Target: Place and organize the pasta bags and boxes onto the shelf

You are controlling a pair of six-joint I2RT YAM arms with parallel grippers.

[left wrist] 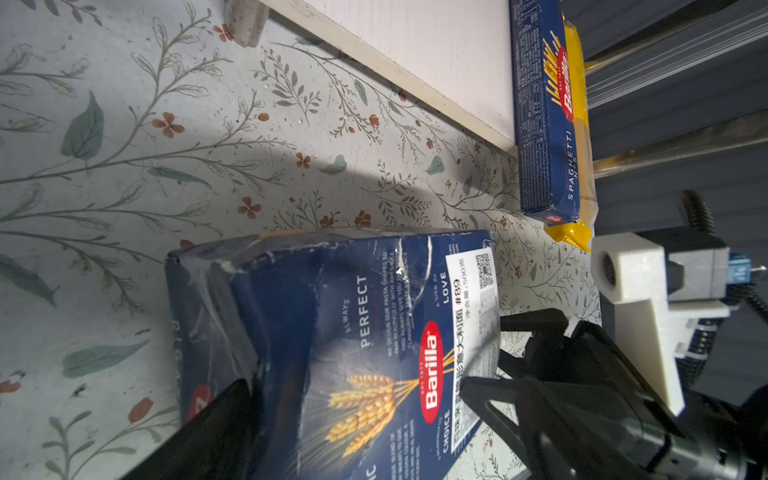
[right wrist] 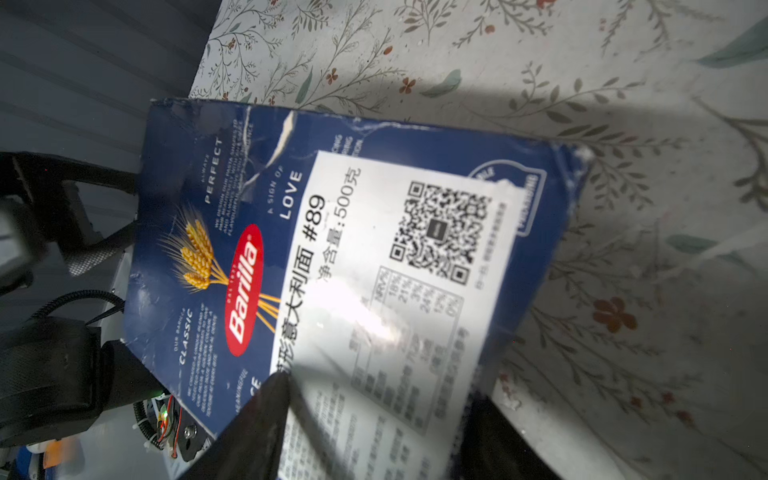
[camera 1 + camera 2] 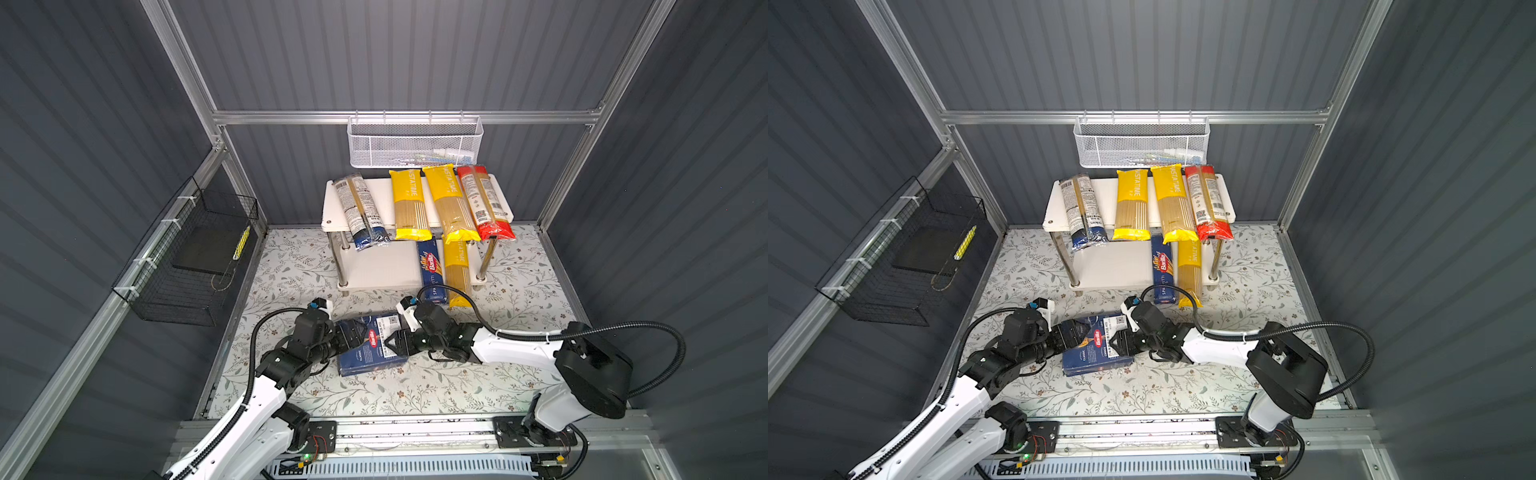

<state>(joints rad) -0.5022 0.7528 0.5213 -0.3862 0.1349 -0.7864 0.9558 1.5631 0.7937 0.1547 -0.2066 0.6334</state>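
Wide Barilla box [image 3: 371, 347] at 6 o'clock of shelf [image 3: 380, 203], unshelved, clamped in left claw [image 3: 347, 334]; right claw [image 3: 392, 343] straddling its 3 o'clock end, grip unclear. Other six packs [image 3: 409, 203] shelved.

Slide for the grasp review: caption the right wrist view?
Right wrist view: wide Barilla box, QR label up, over the floral mat, one edge between the jaws of the right gripper.

top board [image 3: 384, 199]: four bags [image 3: 409, 205] | lower board [image 3: 380, 266]: box [image 3: 432, 270] left of bag [image 3: 457, 270] | wide box [image 3: 361, 358]: before shelf [image 3: 341, 257]
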